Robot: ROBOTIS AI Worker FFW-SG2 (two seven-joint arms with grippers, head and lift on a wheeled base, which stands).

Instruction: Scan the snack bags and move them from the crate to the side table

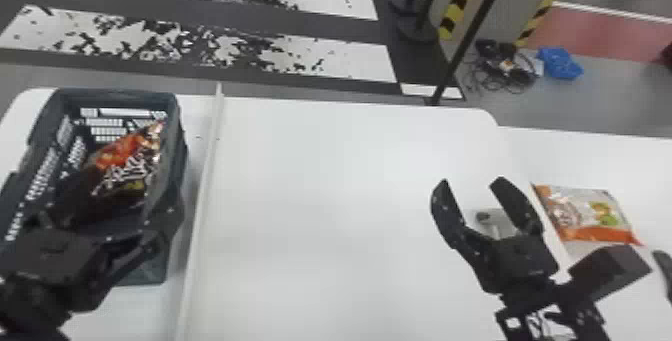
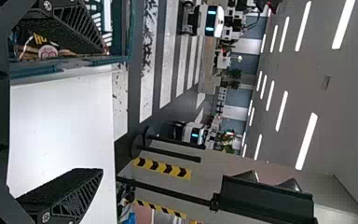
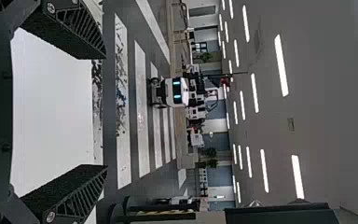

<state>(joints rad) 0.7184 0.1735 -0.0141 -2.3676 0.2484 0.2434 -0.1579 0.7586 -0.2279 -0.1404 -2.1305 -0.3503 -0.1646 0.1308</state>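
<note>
My left gripper (image 1: 114, 210) is open over the near part of the dark crate (image 1: 172, 165), one finger across its inside and the other by its right wall. Inside the crate, shiny snack bags (image 1: 131, 162) in orange, black and white lean toward the right wall. In the left wrist view the left gripper (image 2: 102, 111) has spread fingers, with a dark snack bag (image 2: 46, 50) behind one. Over the white table's right part, the right gripper (image 1: 472, 181) stands open; the right wrist view shows that gripper (image 3: 106, 112) too. An orange-and-white snack bag (image 1: 585, 215) lies flat on the side table (image 1: 590, 155).
A raised white strip (image 1: 202, 195) runs along the table (image 1: 325, 190) just right of the crate. A small grey object (image 1: 492, 221) appears between the right gripper's fingers; whether it touches them I cannot tell. A dark post (image 1: 470, 40) stands behind the table.
</note>
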